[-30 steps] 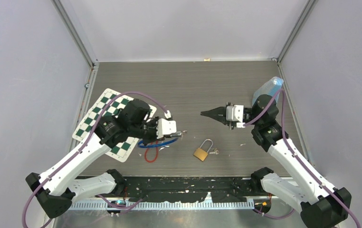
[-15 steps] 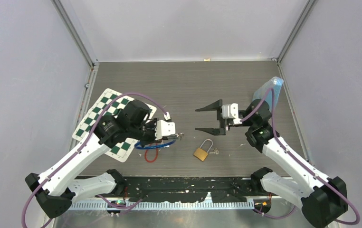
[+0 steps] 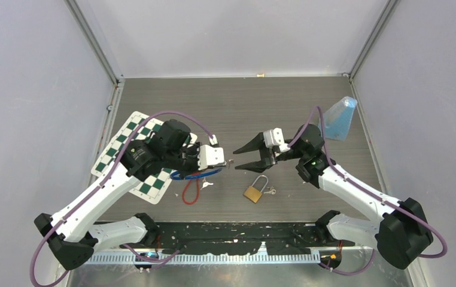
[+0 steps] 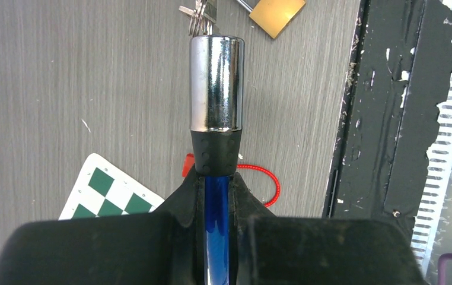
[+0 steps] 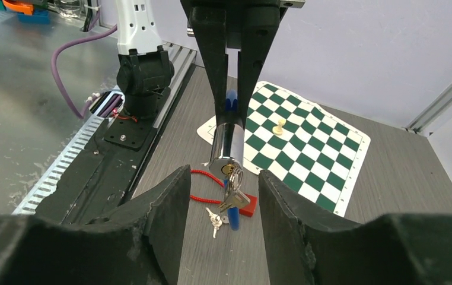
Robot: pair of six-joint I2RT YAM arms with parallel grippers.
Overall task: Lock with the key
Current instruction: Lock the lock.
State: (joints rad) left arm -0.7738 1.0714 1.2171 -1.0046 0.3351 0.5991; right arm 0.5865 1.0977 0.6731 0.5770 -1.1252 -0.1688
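My left gripper [image 3: 222, 162] is shut on a blue cable lock [image 4: 216, 225], just behind its chrome cylinder [image 4: 216, 83]. The cylinder [image 5: 225, 148] sticks out past the fingertips toward the right arm. A bunch of keys [image 5: 234, 193] hangs on a ring from the cylinder's brass keyway. My right gripper [image 3: 242, 157] is open and faces the cylinder end. In the right wrist view its fingers [image 5: 170, 202] stand either side of the hanging keys without touching them. The blue cable loop [image 3: 195, 175] trails under the left gripper.
A brass padlock [image 3: 253, 192] with small keys [image 3: 269, 191] lies on the table near the front. A red cable lock [image 3: 190, 192] lies left of it. A green chessboard [image 3: 130, 149] with a pawn [image 5: 279, 126] sits under the left arm. A blue cone [image 3: 339, 116] stands at the right.
The right gripper has opened and swung left and forward, up to the lock's key end. The left gripper has barely moved, still holding the lock.
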